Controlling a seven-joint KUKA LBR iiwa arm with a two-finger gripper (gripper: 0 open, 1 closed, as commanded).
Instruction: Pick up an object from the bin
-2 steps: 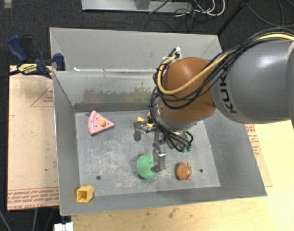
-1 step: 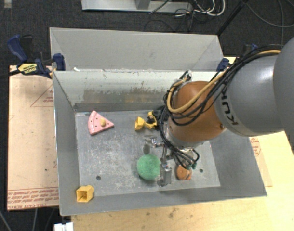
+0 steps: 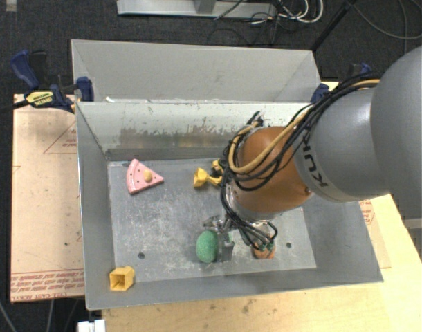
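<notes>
The claw [image 3: 223, 243] was positioned just beside the green egg-shaped object [image 3: 207, 247], nothing judged lifted yet, and its open-or-closed state could not be told.

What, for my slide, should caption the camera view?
Gripper low in the bin beside a green egg-shaped thing; pink wedge and yellow cube lie apart.

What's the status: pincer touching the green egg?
Cannot tell. In the camera view the pincer overlaps the right edge of the green egg; neither contact nor gap shows plainly.
</notes>
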